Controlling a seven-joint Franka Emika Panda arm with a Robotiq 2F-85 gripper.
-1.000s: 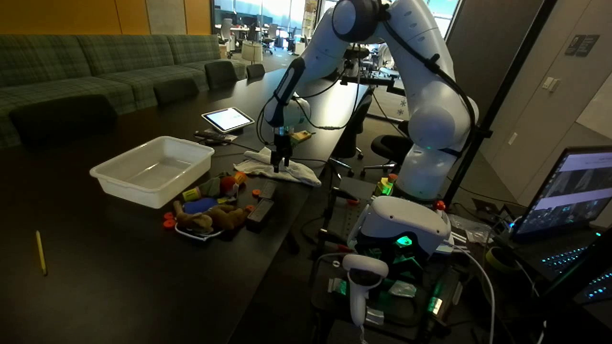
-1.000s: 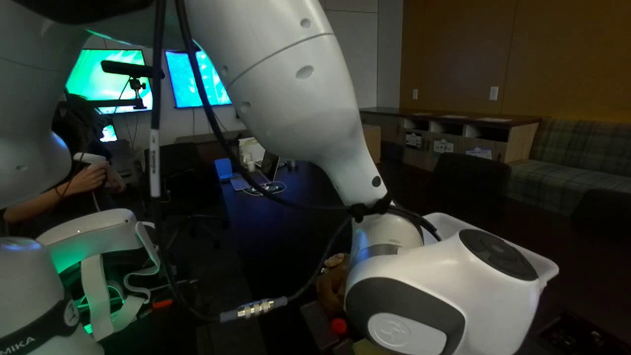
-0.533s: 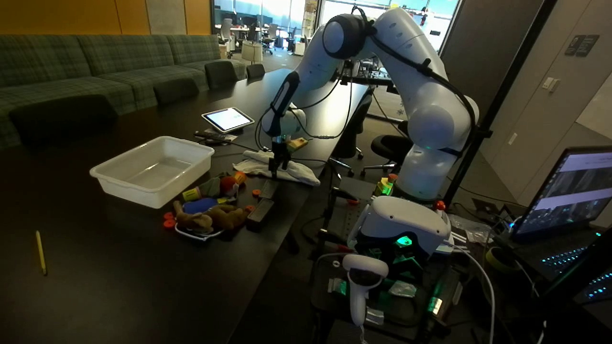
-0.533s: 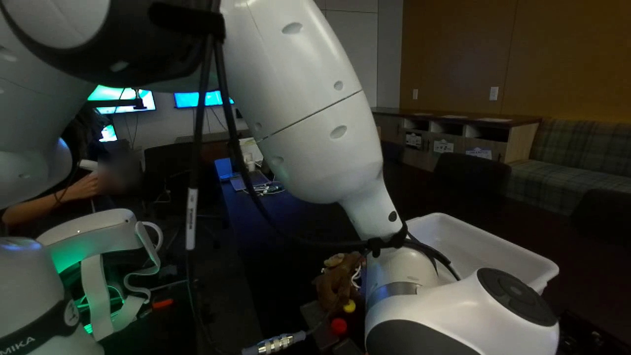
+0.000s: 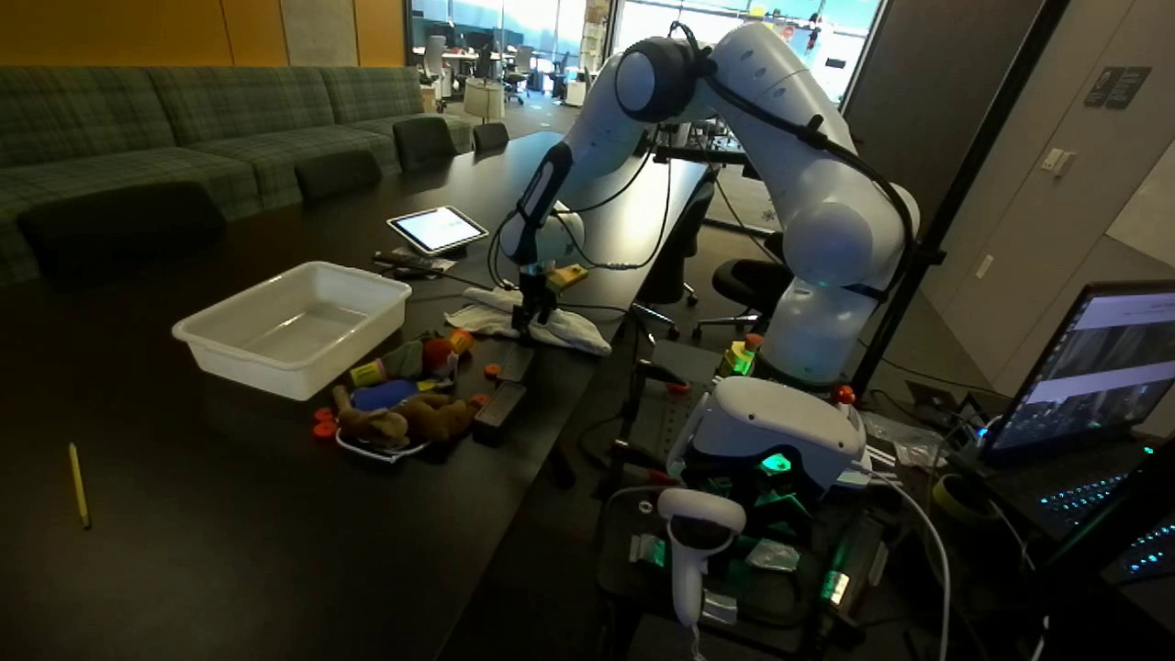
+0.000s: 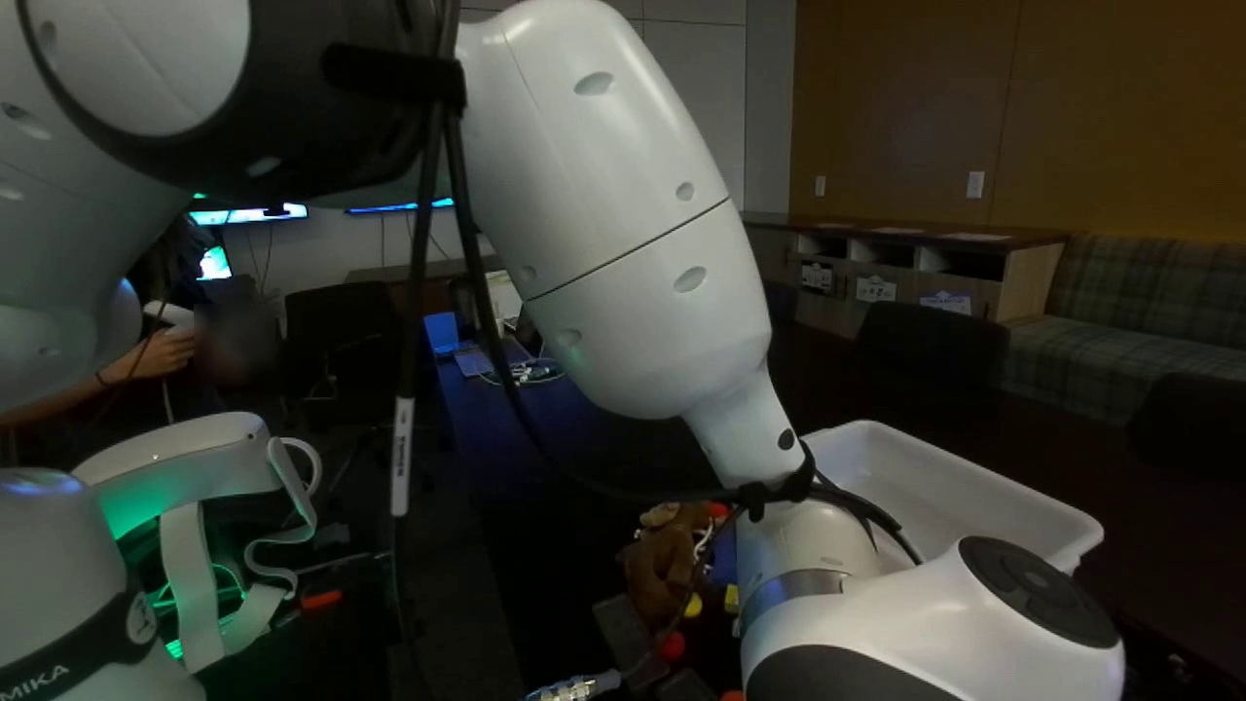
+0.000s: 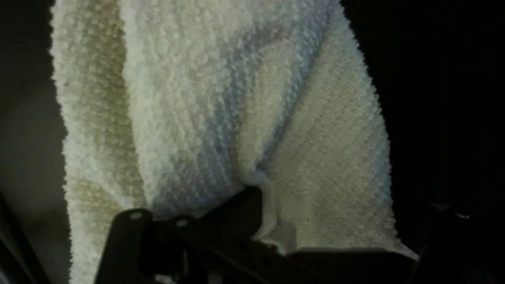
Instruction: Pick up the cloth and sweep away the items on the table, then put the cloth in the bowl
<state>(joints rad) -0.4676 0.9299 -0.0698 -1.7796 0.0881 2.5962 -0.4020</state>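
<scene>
The white cloth point(image 5: 574, 332) lies bunched on the dark table near its edge, in an exterior view. It also fills much of the wrist view point(image 7: 189, 98), with folds running to the fingers. My gripper point(image 5: 530, 329) points down at the cloth's middle. In the wrist view my gripper point(image 7: 280, 225) is still mostly open, starting to close on the cloth; one finger shows with the hem along its inner side, the other is dark or covered. A brown plush toy point(image 5: 441, 418), a blue item point(image 5: 384, 395) and orange caps point(image 5: 323, 430) lie beside. No round bowl shows; a white tub point(image 5: 248, 367) stands behind them.
Two dark blocks point(image 5: 501, 404) lie between the toy and the table's edge. A tablet point(image 5: 438, 228) stands farther along the table. A yellow pencil point(image 5: 79, 487) lies at the near left. The tub point(image 6: 934, 497) and toy point(image 6: 662, 565) also show behind the arm.
The arm has come lower and my gripper has moved slightly left in an exterior view. The cloth has shifted slightly left along with it. The other items have not moved.
</scene>
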